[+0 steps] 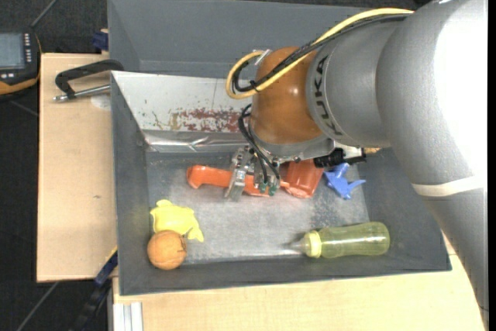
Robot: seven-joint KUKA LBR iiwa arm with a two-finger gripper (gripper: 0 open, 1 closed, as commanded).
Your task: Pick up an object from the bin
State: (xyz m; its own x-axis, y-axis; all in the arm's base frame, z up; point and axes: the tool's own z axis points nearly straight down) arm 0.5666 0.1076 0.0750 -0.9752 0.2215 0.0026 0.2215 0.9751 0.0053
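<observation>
The gripper [249, 178] is low in the bin [129, 182], up and to the left of the bottle [349, 240], set right on a long orange plastic piece [208, 177] that lies flat on the floor. The piece's left end, a rounded handle-like part, sticks out clear toward the left. Its right end runs under the gripper and is covered there, so its full shape is hard to make out. Whether the gripper is open, closed or clamped on the piece I cannot tell (the wrist's bulk and dark parts crowd that spot).

Straight above the bottle's capped end is a red-orange block [304, 179], its upper part hidden by the orange cover of the wrist [283, 105]. Above the bottle's middle lies a small blue toy [343, 182], spiky in outline, its kind unclear. The bottle itself lies on its side, yellow-green, cap pointing left, close to the near wall.

Far left of the bottle sit a crumpled yellow thing [175, 218] and, touching it from below, an orange ball [167, 250] in the corner.

The grey arm [434, 89] covers the back right part of the bin, well above the bottle, and is cut off at the edge.
</observation>
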